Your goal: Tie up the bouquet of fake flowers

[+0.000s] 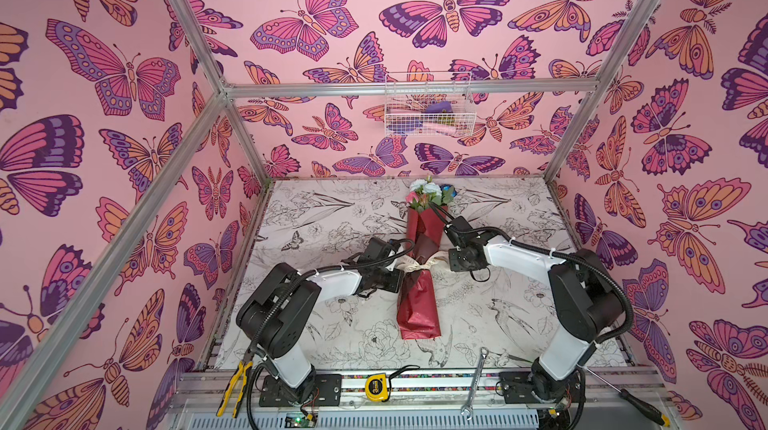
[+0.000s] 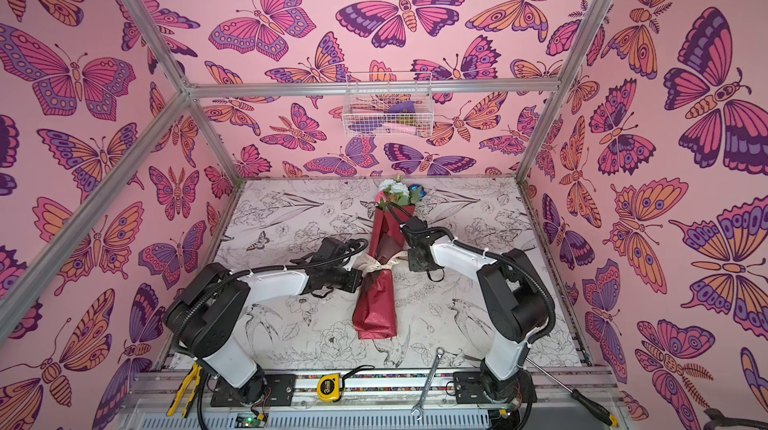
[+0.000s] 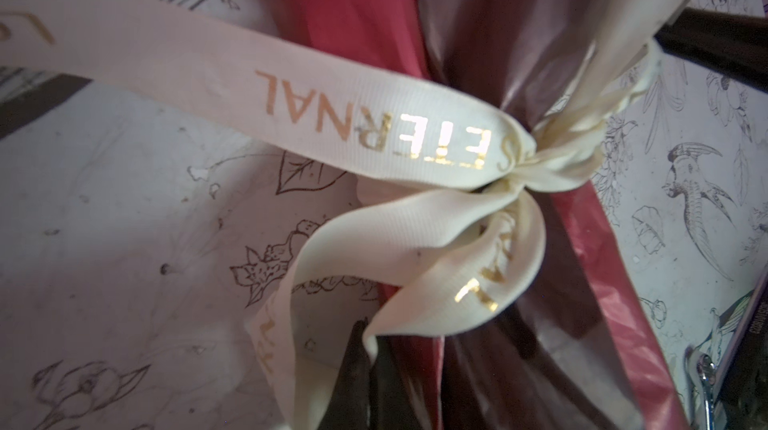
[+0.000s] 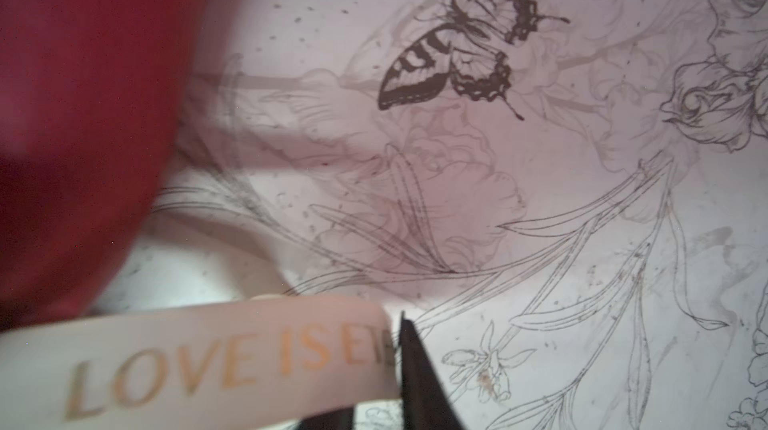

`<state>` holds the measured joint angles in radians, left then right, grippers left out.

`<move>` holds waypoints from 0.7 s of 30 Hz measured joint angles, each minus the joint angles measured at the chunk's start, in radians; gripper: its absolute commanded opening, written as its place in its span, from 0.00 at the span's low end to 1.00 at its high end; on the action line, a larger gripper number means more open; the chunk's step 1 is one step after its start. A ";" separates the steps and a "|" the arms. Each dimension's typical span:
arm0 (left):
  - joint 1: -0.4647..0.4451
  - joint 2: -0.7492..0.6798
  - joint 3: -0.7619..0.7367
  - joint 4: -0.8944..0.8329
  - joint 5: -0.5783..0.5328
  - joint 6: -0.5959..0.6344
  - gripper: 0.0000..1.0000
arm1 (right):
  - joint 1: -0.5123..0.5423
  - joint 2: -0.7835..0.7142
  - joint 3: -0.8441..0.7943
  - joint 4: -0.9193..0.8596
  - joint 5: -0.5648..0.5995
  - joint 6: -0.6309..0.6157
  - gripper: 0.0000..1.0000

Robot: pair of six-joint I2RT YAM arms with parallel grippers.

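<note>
Bouquet of fake flowers (image 1: 419, 316) is laid lengthwise mid-table (image 1: 332, 324), heads toward the back wall, wrapped in red paper. Cream ribbon (image 1: 417, 268) is knotted round its waist. Left gripper (image 3: 370, 349) is clamped tight on one ribbon tail. Right gripper (image 4: 399, 374) is closing on the lettered tail, just beside the paper. In both top views the upper wrap is partly covered by the right arm and its cable. Pliers (image 1: 235, 382), tape measure (image 1: 377, 387), wrench (image 1: 476, 382) and screwdriver (image 1: 636, 401) are seen along the front rail, well apart from the bouquet. Wire basket (image 1: 428, 104) is hung on the back wall.
</note>
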<state>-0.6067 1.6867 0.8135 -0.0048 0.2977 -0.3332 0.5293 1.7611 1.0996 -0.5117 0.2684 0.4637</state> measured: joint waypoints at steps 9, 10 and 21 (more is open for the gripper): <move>0.004 0.036 0.003 0.003 -0.010 -0.109 0.00 | -0.053 0.012 0.035 0.000 -0.002 -0.016 0.00; 0.004 0.036 0.003 0.004 -0.010 -0.115 0.00 | -0.068 0.015 0.036 0.000 -0.005 -0.016 0.00; 0.004 0.037 0.009 -0.015 -0.026 -0.137 0.00 | -0.139 0.032 0.036 -0.001 -0.028 -0.019 0.00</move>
<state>-0.6025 1.7241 0.8227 -0.0196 0.2722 -0.4702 0.3904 1.7935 1.1355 -0.5129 0.2405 0.4442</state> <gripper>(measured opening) 0.049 0.055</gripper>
